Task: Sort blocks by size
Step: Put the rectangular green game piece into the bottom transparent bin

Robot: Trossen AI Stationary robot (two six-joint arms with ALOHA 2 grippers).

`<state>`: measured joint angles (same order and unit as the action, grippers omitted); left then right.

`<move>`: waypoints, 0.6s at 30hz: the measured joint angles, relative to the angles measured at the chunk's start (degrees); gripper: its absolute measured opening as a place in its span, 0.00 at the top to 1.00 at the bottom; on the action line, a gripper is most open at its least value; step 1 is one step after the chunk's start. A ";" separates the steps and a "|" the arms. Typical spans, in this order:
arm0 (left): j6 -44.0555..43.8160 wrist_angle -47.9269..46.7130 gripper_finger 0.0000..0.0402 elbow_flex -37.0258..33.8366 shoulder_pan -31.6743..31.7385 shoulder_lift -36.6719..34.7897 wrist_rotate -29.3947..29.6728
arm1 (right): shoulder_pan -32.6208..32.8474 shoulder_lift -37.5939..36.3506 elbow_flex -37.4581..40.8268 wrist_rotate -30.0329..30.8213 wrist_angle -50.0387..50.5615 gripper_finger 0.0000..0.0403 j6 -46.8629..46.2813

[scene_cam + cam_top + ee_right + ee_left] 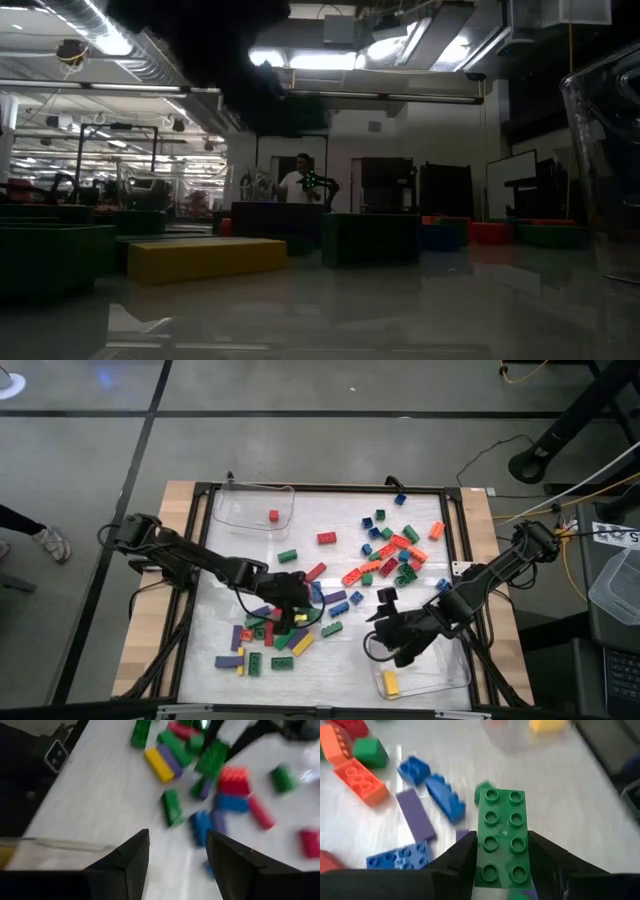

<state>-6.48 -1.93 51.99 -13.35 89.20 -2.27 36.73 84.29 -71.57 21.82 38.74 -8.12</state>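
Note:
Many coloured blocks lie on the white table top: one cluster (395, 550) toward the far right, another (265, 645) toward the near left. My left gripper (297, 598) hangs over the near-left cluster, shut on a long green block (502, 835) with two rows of studs. My right gripper (385, 608) hovers right of the middle, slanting down. Its fingers (177, 852) are open with nothing between them, and bare table lies below. My left gripper pinches the long green block between its two fingers, one on each long side (476, 857), at the end nearer the wrist. The fingers slant down and lie along the block, whose far half sticks out past them. It is lifted clear of the table, studs facing up toward the camera.
A clear tray (232, 510) at the far left holds one red block (273, 515). Another clear tray (455, 678) at the near right holds a yellow block (390, 682). A dark frame (320, 488) borders the work surface. Scattered blocks lie between the two clusters.

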 joint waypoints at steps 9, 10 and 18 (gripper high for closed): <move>-8.18 12.52 0.66 1.22 0.75 -0.06 -2.33 | 0.00 0.00 0.00 6.56 -6.42 0.52 18.27; -8.75 14.47 0.66 1.22 0.75 -0.06 -2.77 | 0.00 0.00 0.00 7.00 -6.61 0.52 19.84; -9.68 23.56 0.65 1.26 0.70 -0.06 -3.82 | 0.00 0.02 0.00 13.41 -11.03 0.52 29.79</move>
<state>-16.17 21.63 53.25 -12.64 89.14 -6.09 36.73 84.31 -71.57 35.24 27.71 21.67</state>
